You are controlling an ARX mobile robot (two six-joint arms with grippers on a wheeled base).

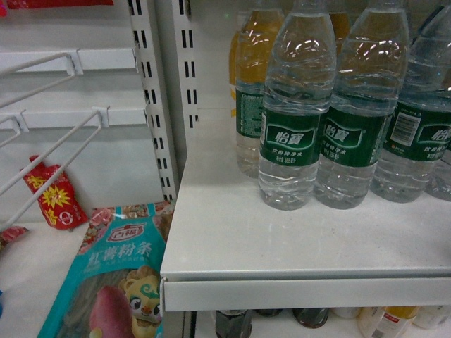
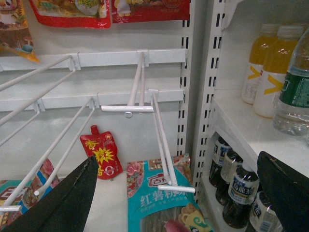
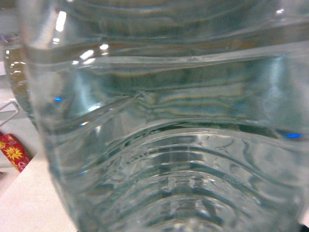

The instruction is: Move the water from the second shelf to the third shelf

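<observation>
Several clear water bottles with green labels stand close together on the white shelf (image 1: 282, 246): two in front (image 1: 296, 105), one behind at the left, more at the right. A clear ribbed water bottle (image 3: 169, 121) fills most of the right wrist view, pressed close to the camera, and it hides the right gripper's fingers. Neither gripper shows in the head view. My left gripper (image 2: 183, 203) is open and holds nothing; its black fingers (image 2: 63, 203) frame the lower shelf area left of the bottle shelf. Another water bottle (image 2: 295, 92) shows at the right edge there.
Yellow drink bottles (image 1: 246, 63) stand behind the water. Dark bottles with white labels (image 2: 236, 193) fill the shelf below. Left of the slotted upright (image 2: 210, 72), white wire hooks (image 2: 159, 135) jut out above a teal noodle packet (image 2: 154, 193) and a red pouch (image 2: 101, 152).
</observation>
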